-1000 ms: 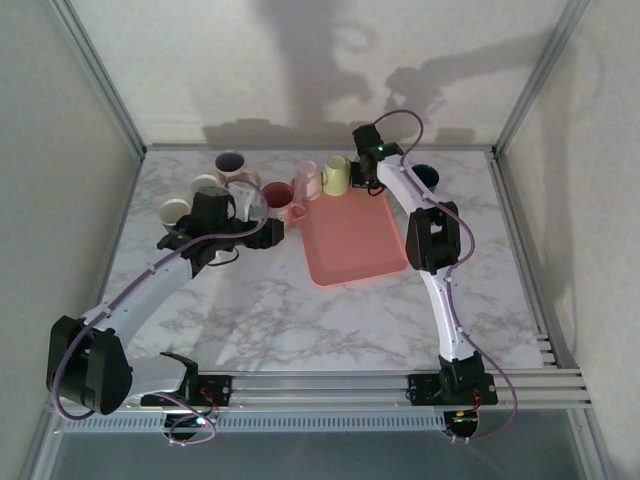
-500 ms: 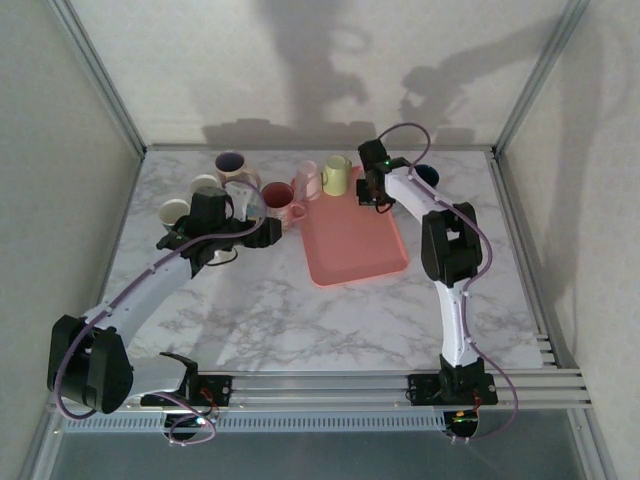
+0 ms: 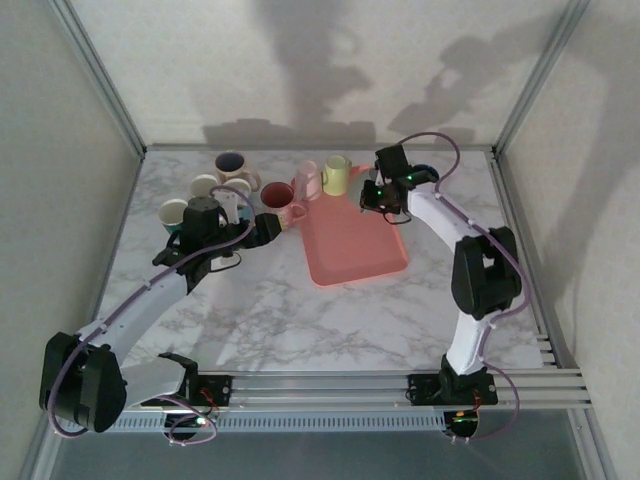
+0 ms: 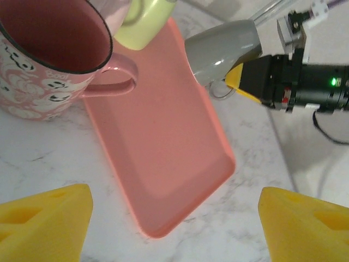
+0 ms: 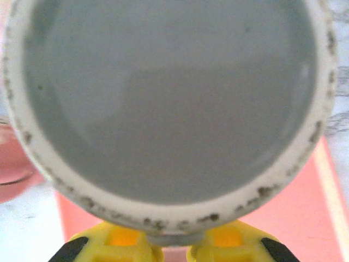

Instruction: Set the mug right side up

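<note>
The grey mug (image 4: 221, 50) hangs tilted on its side over the far right part of the pink tray (image 4: 163, 147). My right gripper (image 4: 240, 82) is shut on its handle. In the right wrist view a round grey face of the mug (image 5: 169, 98) with a white speckled ring looms just above the right gripper (image 5: 169, 240); I cannot tell whether that face is the base or the mouth. From above, the right gripper (image 3: 385, 192) is at the tray's (image 3: 350, 245) far right corner. My left gripper (image 4: 174, 218) is open over the marble beside the tray's near corner, holding nothing; from above, the left gripper (image 3: 262, 228) is left of the tray.
A pink smiley mug (image 4: 49, 60) stands upright at the tray's left edge, with a yellow mug (image 3: 336, 176) and a pale pink mug (image 3: 307, 180) behind it. Further left are a purple-lined mug (image 3: 231, 163) and three white-lined mugs (image 3: 205, 186). A dark blue mug (image 3: 425, 175) sits at the back right.
The right arm has moved up and nearer with the grey mug, staying by the tray's far right corner. The left gripper has turned slightly.
</note>
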Controlling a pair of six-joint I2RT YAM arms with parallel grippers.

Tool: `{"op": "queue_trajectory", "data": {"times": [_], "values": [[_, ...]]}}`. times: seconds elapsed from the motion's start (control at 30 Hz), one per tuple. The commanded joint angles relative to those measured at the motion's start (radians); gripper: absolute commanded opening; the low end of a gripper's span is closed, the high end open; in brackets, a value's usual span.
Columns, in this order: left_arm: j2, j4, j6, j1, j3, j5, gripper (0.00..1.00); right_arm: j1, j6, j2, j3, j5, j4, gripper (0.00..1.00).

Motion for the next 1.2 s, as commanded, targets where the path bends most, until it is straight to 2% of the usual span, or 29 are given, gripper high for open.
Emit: {"op": "queue_trajectory", "data": {"times": [0.0,0.23,0.4,0.5,0.67,0.77,0.9,1.17], "values": [[-0.033,0.136,-0.152,0.001,-0.039,0.041,0.79,0.001,0.096,-0.108,-0.044,-0.126,0.174,0.0],[-0.059,0.351,-0.344,0.0,-0.099,0.086,0.79,0.001,0.201,-0.256,-0.148,-0.272,0.339,0.0],[-0.058,0.64,-0.607,-0.004,-0.186,0.11,0.78,0.001,0.297,-0.346,-0.242,-0.398,0.518,0.0],[-0.035,0.753,-0.702,-0.023,-0.202,0.107,0.79,0.002,0.367,-0.388,-0.299,-0.457,0.639,0.0],[0.008,0.831,-0.732,-0.076,-0.169,0.09,0.79,0.012,0.463,-0.433,-0.373,-0.516,0.802,0.0],[0.051,0.885,-0.754,-0.109,-0.137,0.089,0.77,0.025,0.476,-0.457,-0.393,-0.537,0.842,0.0],[0.107,0.869,-0.737,-0.144,-0.076,0.091,0.73,0.046,0.494,-0.475,-0.402,-0.572,0.877,0.0],[0.166,0.832,-0.723,-0.158,0.018,0.121,0.64,0.106,0.506,-0.495,-0.404,-0.593,0.913,0.0]]}}
